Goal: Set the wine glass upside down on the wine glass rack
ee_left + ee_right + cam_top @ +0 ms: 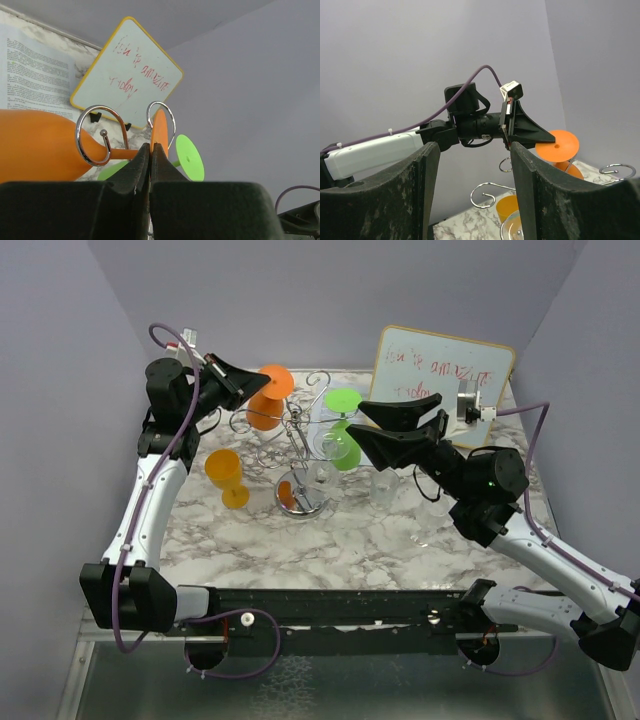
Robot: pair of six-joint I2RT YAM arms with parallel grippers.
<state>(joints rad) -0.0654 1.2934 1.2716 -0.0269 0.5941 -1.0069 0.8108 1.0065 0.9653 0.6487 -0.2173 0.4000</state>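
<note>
1. The left tool [151, 149] is clenched on the thin edge of the foot [159, 131] of the orange wine glass [264, 411]. It holds the glass at the left side of the rack [297, 445], foot high and bowl lower, tilted.
2. From the left wrist, the stem seems to run across a curled loop [94, 135]. I cannot tell whether it is properly seated there.
3. The right tool [362, 423] hangs released with nothing in it, just beside the green glass [346, 450], which hangs foot-up on the rack's right side.
4. Risk: if the left tool lets go before the foot bears on the wire, I'd expect the glass to slide out and drop. It could hit the second orange glass [226, 476] standing on the surface [330, 540] below.
5. Risk: an edge pinch gives little hold, so a snag on the wire might twist the foot out of the tool.
6. Risk: a sideways push could rock the light wire stand and shake the green glass loose.
7. Risk: the right tool is close enough to knock the green glass if it swings.
8. Count:
   - one rack
   - two orange glasses
   - one green glass
   - at least two clear glasses [385, 490], perhaps a third, though it is too faint to be sure
   - one whiteboard [440, 370]
   - two arms
</note>
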